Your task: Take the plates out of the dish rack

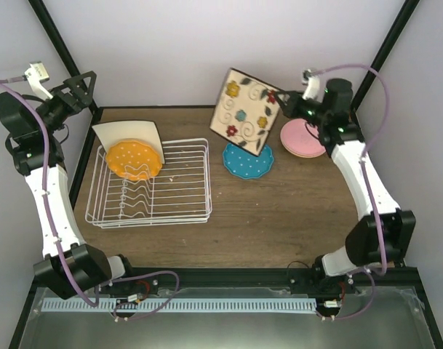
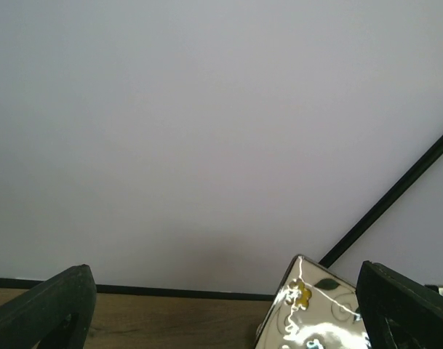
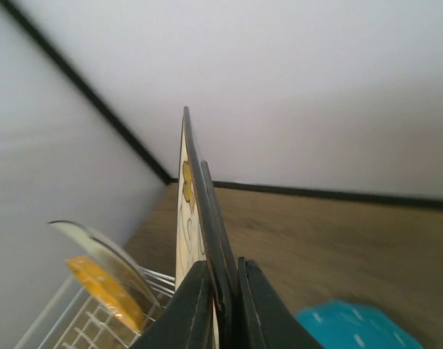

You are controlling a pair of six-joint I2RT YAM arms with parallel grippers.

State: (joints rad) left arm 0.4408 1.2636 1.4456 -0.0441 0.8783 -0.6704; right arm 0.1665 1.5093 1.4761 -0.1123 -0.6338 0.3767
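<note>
Grip first: my right pincer (image 1: 281,98) is clamped on the edge of the square cream plate painted with flowers (image 1: 244,111), holding it tilted in the air to the right of the white wire dish rack (image 1: 185,211). Below it, a round teal dotted plate (image 1: 248,161) lies flat on the brown wooden table (image 1: 279,218) just right of the rack, and a round pink plate (image 1: 302,138) lies farther right, well apart from the rack. Two plates stand in the rack's left end: a scalloped bright-orange dotted plate (image 1: 134,160) and, behind it, a plain square cream plate (image 1: 126,131). My left pincer (image 1: 81,86) hangs above the rack's far-left corner, fingers spread wide, holding nothing.
</note>
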